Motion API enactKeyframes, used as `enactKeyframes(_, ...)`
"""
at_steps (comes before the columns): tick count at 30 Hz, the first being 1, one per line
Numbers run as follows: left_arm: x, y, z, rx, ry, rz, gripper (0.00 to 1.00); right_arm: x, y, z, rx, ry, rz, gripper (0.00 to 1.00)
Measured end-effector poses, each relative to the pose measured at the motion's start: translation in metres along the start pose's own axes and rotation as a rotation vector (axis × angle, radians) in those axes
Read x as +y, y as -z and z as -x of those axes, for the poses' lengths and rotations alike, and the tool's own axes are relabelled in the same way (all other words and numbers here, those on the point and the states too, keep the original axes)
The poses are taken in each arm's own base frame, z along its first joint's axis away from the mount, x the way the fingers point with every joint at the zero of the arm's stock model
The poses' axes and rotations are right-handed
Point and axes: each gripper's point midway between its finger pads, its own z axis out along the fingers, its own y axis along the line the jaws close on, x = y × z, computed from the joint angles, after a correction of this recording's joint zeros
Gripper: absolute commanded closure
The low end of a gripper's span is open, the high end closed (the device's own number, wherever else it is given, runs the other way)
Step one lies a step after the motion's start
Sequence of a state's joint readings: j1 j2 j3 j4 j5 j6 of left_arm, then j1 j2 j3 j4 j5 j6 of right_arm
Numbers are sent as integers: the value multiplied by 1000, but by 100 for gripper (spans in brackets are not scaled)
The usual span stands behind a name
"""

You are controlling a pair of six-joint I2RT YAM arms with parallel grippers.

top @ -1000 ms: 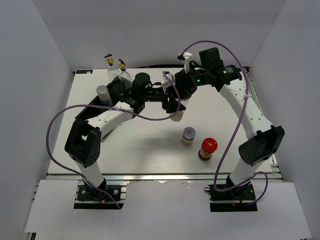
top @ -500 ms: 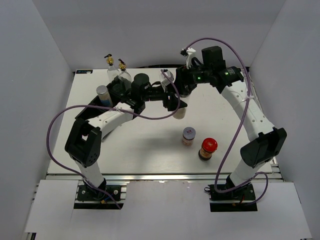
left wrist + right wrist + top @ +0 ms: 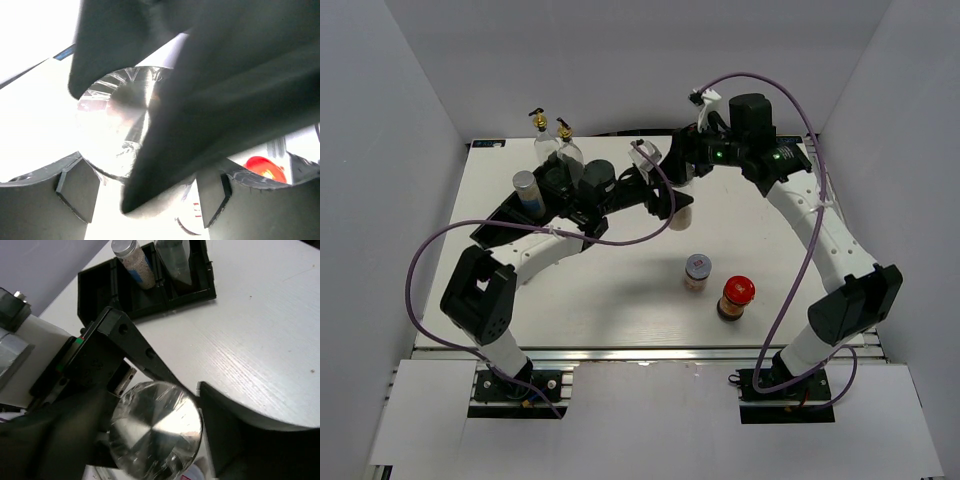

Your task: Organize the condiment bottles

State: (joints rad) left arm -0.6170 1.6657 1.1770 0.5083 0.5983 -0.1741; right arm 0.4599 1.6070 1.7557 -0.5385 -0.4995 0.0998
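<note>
The shaker (image 3: 680,217) has ridden a little way up the overhead view in the last second, from mid-table toward the upper centre. Both arms have gone with it: the right wrist is now pulled higher and further right in the frame, and the left forearm has swung up alongside. That looks like a hand-over in mid-air, most likely to the left arm, which is the one on the tray (image 3: 92,290) side. The left gripper (image 3: 145,200) has its jaws only a little closed on the shaker's white body, which sits between its two fingers in its own wrist view. The right gripper (image 3: 150,440) straddles the foil-bright cap from above, one finger edge right at the rim. I cannot tell whether it is still pinching or has already let go. For the task, the shaker is neither on the table (image 3: 620,290) nor stowed. The tray in the upper left of the overhead view already has two cruets (image 3: 542,140) at its far end and a silver-capped bottle (image 3: 525,186) beside them. A silver-lidded jar (image 3: 697,268) and a red-lidded jar (image 3: 736,296) stand loose, just beside each other, right of centre. The left arm reaches from the lower left, its forearm low over the tray and its gripper pointing right. The right arm arches up the right edge and bends left at the top, with its fingers angled down onto the cap.
</note>
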Motion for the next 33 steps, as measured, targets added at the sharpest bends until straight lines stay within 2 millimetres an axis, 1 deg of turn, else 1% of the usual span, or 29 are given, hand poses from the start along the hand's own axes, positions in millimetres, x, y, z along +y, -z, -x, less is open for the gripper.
enactKeyframes(3, 14, 2, -2, 0, 15, 75, 100, -1, 1, 3, -19, -7, -16, 11)
enactKeyframes(8, 38, 10, -8, 12, 31, 214, 100, -14, 2, 12, -74, -26, -100, 11)
enactKeyframes(10, 47, 17, -15, 30, 33, 272, 100, -24, 5, 20, -114, -30, -162, 11)
enactKeyframes(12, 57, 27, -23, 54, 34, 341, 100, -34, 10, 36, -177, -19, -226, 11)
enactKeyframes(14, 67, 36, -29, 73, 28, 410, 100, -43, 19, 52, -245, -9, -282, 11)
enactKeyframes(16, 79, 48, -33, 90, 19, 497, 100, -53, 32, 66, -311, -4, -339, 11)
enactKeyframes(17, 85, 53, -33, 93, 13, 539, 100, -57, 40, 70, -339, -3, -365, 11)
enactKeyframes(19, 98, 69, -35, 99, 5, 640, 100, -66, 53, 72, -375, -3, -409, 10)
enactKeyframes(20, 105, 79, -35, 98, 0, 693, 100, -70, 59, 69, -386, -7, -427, 11)
enactKeyframes(22, 120, 104, -36, 99, -6, 813, 100, -80, 68, 55, -390, -25, -462, 10)
enactKeyframes(26, 162, 159, -37, 95, -8, 1056, 100, -106, 77, 14, -356, -98, -522, 11)
enactKeyframes(29, 187, 198, -43, 92, -12, 1198, 100, -126, 84, -17, -326, -168, -567, 11)
enactKeyframes(31, 198, 223, -50, 100, -20, 1280, 100, -137, 91, -31, -319, -198, -594, 10)
enactKeyframes(33, 206, 238, -53, 107, -25, 1342, 100, -144, 97, -40, -316, -214, -615, 11)
